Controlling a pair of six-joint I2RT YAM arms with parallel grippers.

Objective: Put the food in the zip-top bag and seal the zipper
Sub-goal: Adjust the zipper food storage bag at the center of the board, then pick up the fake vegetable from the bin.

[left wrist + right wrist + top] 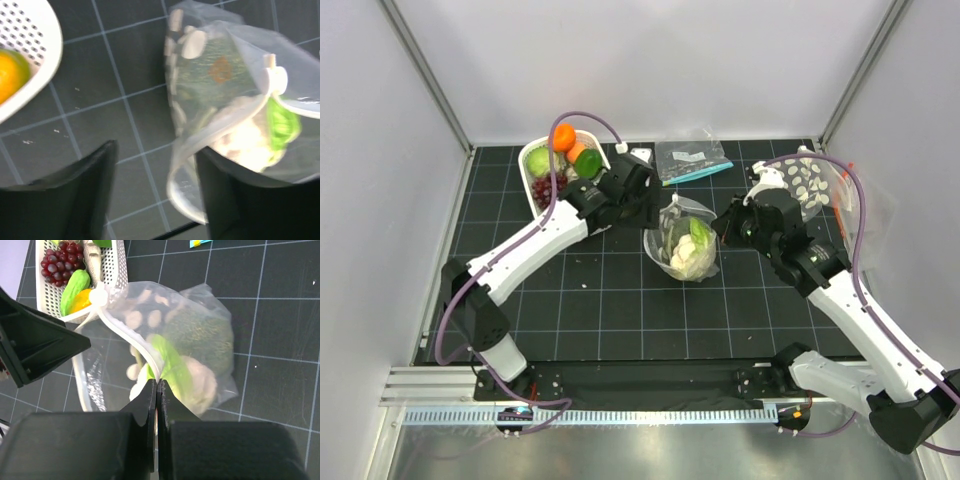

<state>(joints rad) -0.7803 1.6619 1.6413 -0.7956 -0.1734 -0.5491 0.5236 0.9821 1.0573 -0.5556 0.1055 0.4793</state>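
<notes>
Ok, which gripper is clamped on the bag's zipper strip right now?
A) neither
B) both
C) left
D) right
D: the right gripper is shut on the zipper of the zip-top bag, while the left gripper has its jaws standing apart, clamping nothing.

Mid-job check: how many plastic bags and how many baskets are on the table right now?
Plastic bags: 4 (zip-top bag, teal-strip bag, dotted bag, clear bag with orange-red strip)
Baskets: 1 (white basket)
Total: 5
</notes>
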